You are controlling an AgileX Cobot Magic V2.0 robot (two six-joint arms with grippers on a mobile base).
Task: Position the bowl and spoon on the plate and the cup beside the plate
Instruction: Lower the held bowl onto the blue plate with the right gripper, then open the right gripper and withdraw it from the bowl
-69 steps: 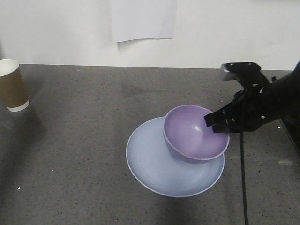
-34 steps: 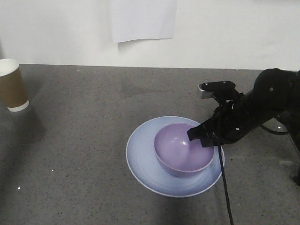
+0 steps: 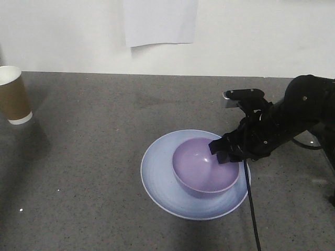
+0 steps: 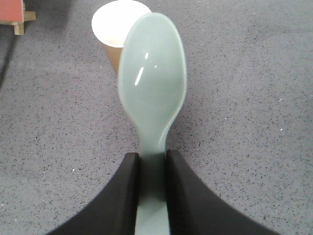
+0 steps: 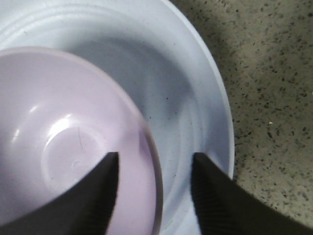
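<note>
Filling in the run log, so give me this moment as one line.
bowl: on plate | right tool: open, straddling bowl rim | left tool: shut on spoon handle | cup: upright, apart from plate

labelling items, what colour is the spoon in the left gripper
Pale mint green; the spoon shows best in the left wrist view.

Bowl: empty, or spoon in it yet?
Empty. The bowl interior is bare; the spoon is clamped in the left gripper.

The right arm (image 3: 301, 110) is matte black, with a small grey box (image 3: 242, 95), thin black cable (image 3: 250, 204) and ribbed fingers (image 5: 215, 200).
</note>
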